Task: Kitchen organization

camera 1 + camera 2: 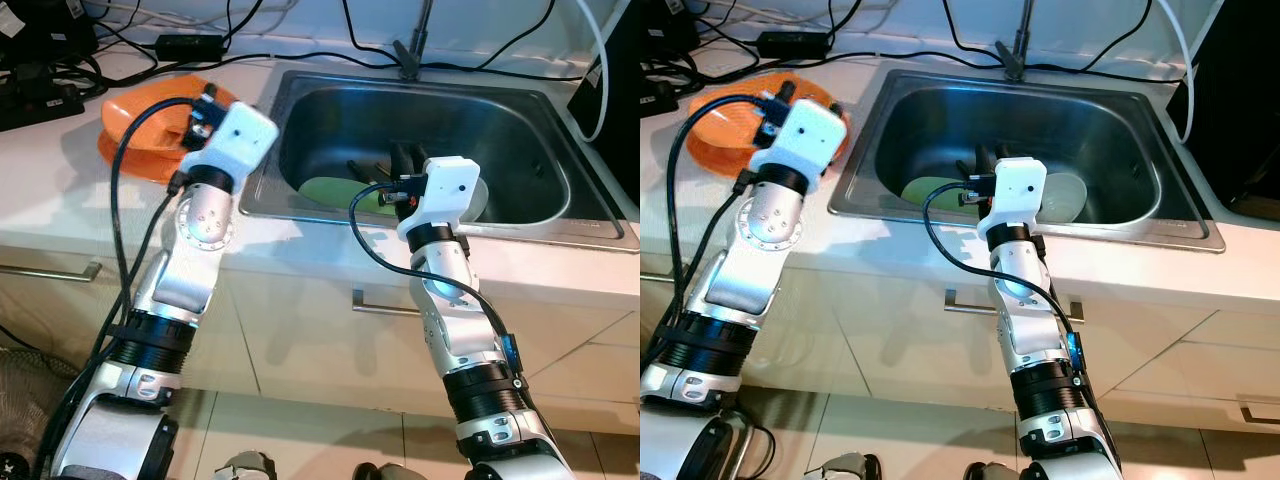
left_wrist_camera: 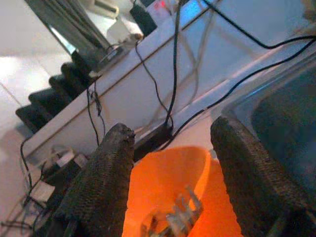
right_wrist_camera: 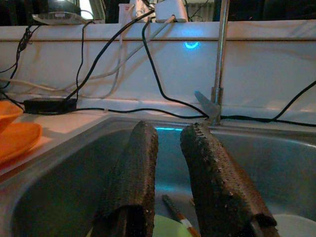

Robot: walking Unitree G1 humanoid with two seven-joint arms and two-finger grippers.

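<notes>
Now right gripper point(image 3: 170, 173) hovering above stainless sink point(image 1: 1120, 120), jaws standing narrowly apart, gripping nothing. Below fingers, green plate point(image 1: 925, 190) lying on sink bottom with chopsticks point(image 3: 177, 215) resting across it; pale plate point(image 1: 1065, 195) lying just beside. Left gripper point(image 2: 173, 168) hovering over orange plates point(image 1: 135, 125) stacked on surface point(image 1: 60, 190) left of sink, jaws spreading wide, empty. Faucet point(image 3: 219, 64) standing at sink's back rim; black cables point(image 1: 300, 55) trailing along wall.

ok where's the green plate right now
The green plate lies on the bottom of the sink, toward its left side, just left of the right claw and next to a white plate.
</notes>
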